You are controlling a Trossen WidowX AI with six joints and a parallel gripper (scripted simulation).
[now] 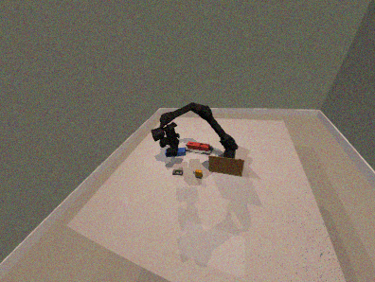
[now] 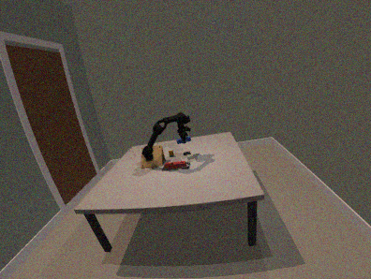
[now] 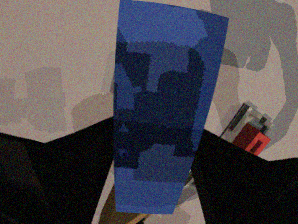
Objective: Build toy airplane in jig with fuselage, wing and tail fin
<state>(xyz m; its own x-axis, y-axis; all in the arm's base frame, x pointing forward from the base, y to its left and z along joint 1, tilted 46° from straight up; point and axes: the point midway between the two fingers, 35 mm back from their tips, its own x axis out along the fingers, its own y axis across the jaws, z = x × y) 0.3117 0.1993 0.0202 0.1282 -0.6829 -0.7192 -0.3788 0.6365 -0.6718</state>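
My gripper [image 1: 174, 151] [image 2: 184, 139] [image 3: 153, 124] is shut on the blue wing [image 1: 181, 151] [image 2: 187, 139] [image 3: 165, 65], holding it above the table; the wing runs lengthwise between the fingers in the wrist view. The red fuselage [image 1: 198, 146] [image 2: 176, 165] [image 3: 256, 141] lies along the pale grey jig [image 1: 205, 152], to the right of the wing in the wrist view, where the left finger or right finger hides part of it. Its sockets are too small to make out. The small orange tail fin [image 1: 199, 173] [image 2: 170, 154] stands on the table, apart from the jig.
A small dark holder [image 1: 174, 172] [image 2: 187, 154] sits on the table near the tail fin. A brown upright panel [image 1: 226, 166] [image 2: 157, 157] stands beside the arm's base. The arm's shadows fall across the table top [image 1: 284, 213] [image 2: 211, 187].
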